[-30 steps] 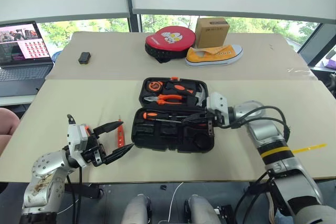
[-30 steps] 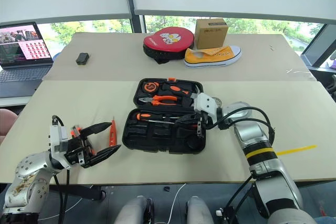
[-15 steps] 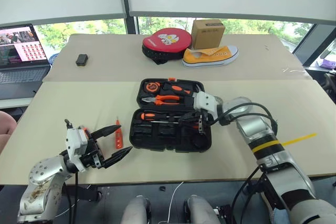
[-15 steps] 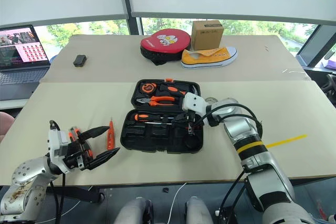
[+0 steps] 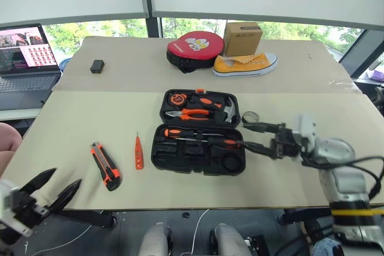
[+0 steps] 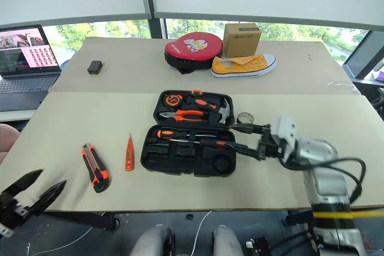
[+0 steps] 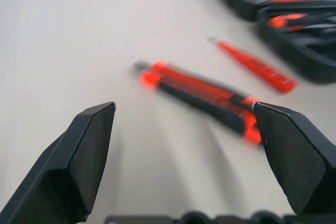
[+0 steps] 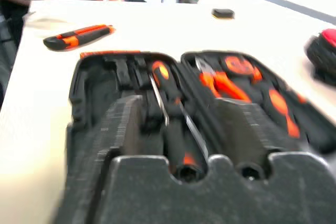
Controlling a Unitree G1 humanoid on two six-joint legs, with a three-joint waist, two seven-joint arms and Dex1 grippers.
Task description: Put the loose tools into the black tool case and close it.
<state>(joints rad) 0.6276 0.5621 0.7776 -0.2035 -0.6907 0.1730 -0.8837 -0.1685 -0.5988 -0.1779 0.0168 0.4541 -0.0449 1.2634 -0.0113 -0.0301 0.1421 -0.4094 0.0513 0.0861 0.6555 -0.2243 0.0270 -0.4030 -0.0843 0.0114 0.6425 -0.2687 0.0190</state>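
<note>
The right tool was open, its two fingers apart and holding nothing, just beside the right end of the case. The left tool was open too and held nothing, down at the near left edge of the bench.

The case lay open in the middle of the bench, one half behind the other. Its long side ran left to right. Two screwdrivers lay in the near half, long way left to right. One had its orange handle at the left, the other at the right. A dark round thing sat in the near right corner of the case, too dark to tell what it was.

The knife lay on the bench well left of the case. It was slanted, its far end more to the left. The pen lay between the knife and the case, pointing away from the robot, orange end near.

The bench was pale beige, made of two tops pushed together. On the far top were a red pouch, a yellow shoe, a box and a small dark thing. A laptop stood at the left, cut off by the edge. Behind were windows with white blinds and green trees.

The wrist views were blurry.
</note>
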